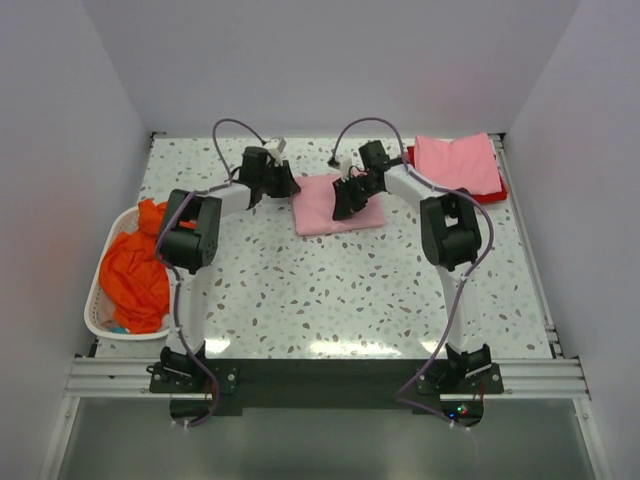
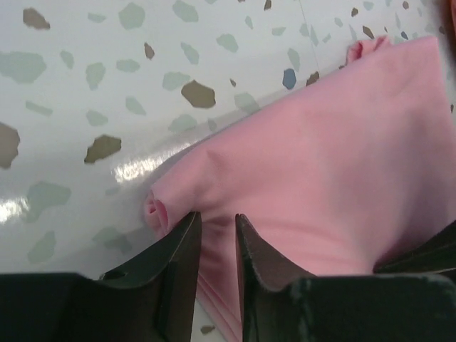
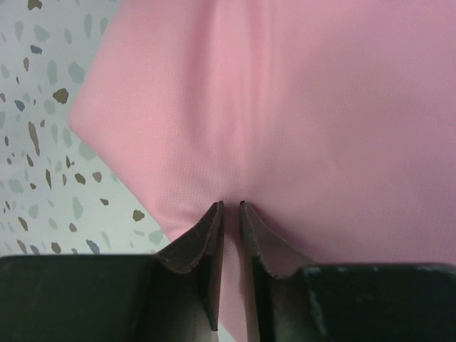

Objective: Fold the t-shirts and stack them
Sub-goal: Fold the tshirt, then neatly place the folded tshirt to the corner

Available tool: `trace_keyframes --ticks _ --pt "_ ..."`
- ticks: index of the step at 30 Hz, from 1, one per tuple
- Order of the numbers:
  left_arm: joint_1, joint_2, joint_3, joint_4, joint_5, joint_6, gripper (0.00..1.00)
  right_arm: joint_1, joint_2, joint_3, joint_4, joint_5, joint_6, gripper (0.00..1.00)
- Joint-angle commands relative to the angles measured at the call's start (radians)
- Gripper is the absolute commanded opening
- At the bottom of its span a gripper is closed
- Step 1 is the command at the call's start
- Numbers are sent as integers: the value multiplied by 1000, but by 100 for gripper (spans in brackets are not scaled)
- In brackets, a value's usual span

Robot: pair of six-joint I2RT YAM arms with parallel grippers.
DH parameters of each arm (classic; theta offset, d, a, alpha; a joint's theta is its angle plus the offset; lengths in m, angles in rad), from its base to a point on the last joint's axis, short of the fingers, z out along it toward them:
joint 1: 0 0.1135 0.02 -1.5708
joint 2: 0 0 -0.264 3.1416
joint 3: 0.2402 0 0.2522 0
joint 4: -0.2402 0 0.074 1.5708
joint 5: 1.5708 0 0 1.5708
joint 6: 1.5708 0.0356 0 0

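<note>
Orange t-shirts (image 1: 135, 275) lie unfolded in the basket (image 1: 98, 322) at left. Mid-table lies a folded pink t-shirt (image 1: 322, 208), with the left gripper (image 2: 217, 222) and right gripper (image 3: 231, 208) both slightly open at it. Far right, a second pink t-shirt (image 1: 455, 163) is stacked on a red t-shirt (image 1: 497, 194). We can read no labels.

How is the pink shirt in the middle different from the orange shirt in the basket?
The pink shirt lies folded flat on the table; the orange shirt is crumpled in the white basket. The left gripper and right gripper are opening at the pink shirt; nothing touches the orange shirt. Both are plain soft cloth.
</note>
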Motion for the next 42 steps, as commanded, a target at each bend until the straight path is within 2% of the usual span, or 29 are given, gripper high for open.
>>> trace_keyframes --ticks 1,2,3,9,11,13,18,21,26,32,37,42 --pt "12 -175 -122 105 34 8 33 -23 -93 -15 -122 -19 -55 23" --pt "11 -214 -186 131 49 8 35 -27 -135 -12 -129 -27 -58 26" --pt "9 -282 -211 151 73 3 39 -34 -155 -13 -127 -34 -58 34" --pt "-18 -444 -328 181 120 -52 46 -84 -253 -55 -80 31 -31 53" --pt "-35 -447 -343 184 146 -64 47 -104 -249 -53 -70 96 -3 55" --pt "-72 -428 -340 181 178 -67 47 -122 -229 -40 -41 140 20 62" --pt "-138 -325 -308 126 184 -66 46 -138 -143 65 -23 310 104 76" --pt "-153 -279 -325 98 172 -66 43 -149 -95 98 12 347 156 82" --pt "-155 -274 -424 67 131 -74 40 -155 1 171 -3 334 191 83" --pt "-156 -288 -532 58 138 -84 37 -155 103 246 -44 225 271 83" --pt "-155 -262 -583 58 163 -81 37 -140 133 200 -53 141 308 80" --pt "-155 -256 -609 76 170 -86 35 -120 130 132 -70 88 343 72"
